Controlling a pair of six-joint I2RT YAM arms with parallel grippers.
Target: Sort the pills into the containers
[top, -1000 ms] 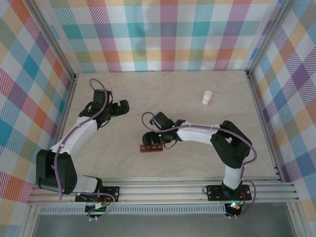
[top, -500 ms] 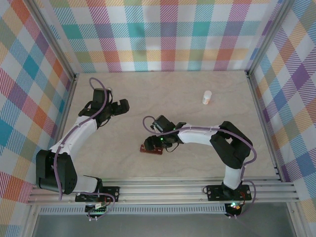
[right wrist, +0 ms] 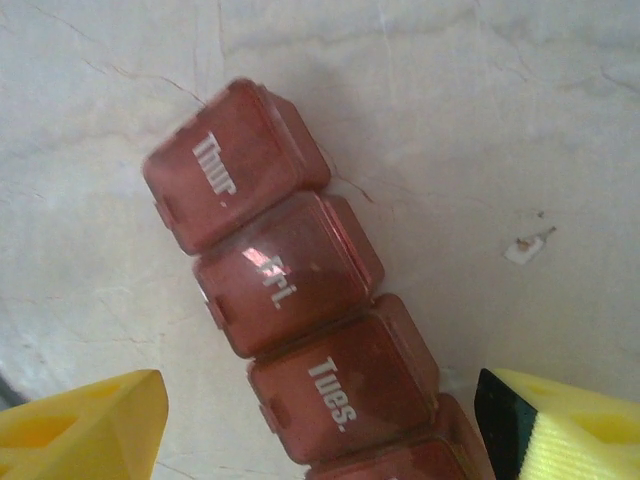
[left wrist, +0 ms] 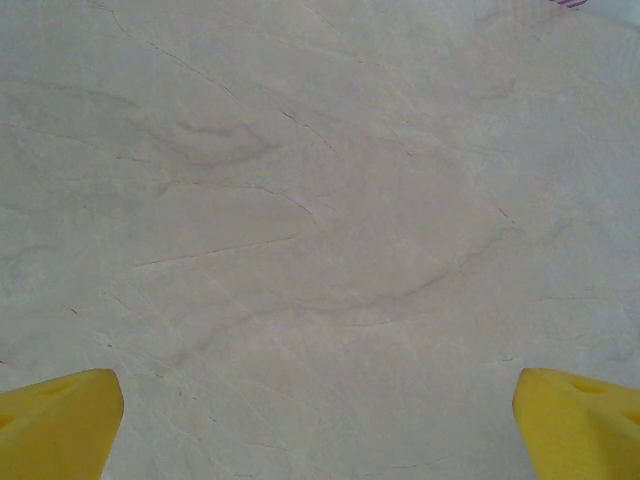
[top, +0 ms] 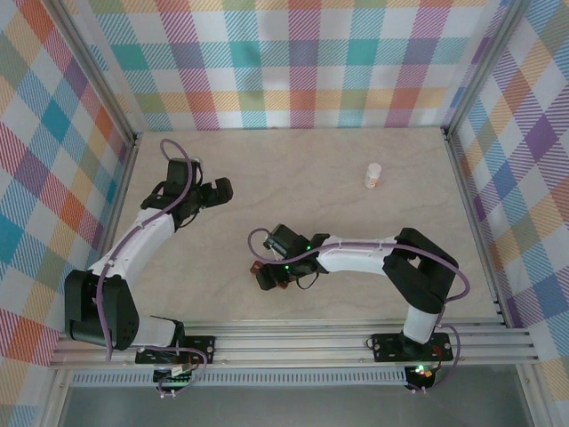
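Sorting looks unstarted: containers (right wrist: pixel 290 290) lids visibly shut, white bottle (top: pixel 372 175) upright, well apart. Right gripper (right wrist: pixel 320 410) straddles containers, jaws apart. Left gripper (left wrist: pixel 315 395) wide, empty.

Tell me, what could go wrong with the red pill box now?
The pill box lies slanted between the open right fingers, so a squeeze might twist it or slide it away. Its lids look shut, so any pills dropped now could bounce off onto the table.
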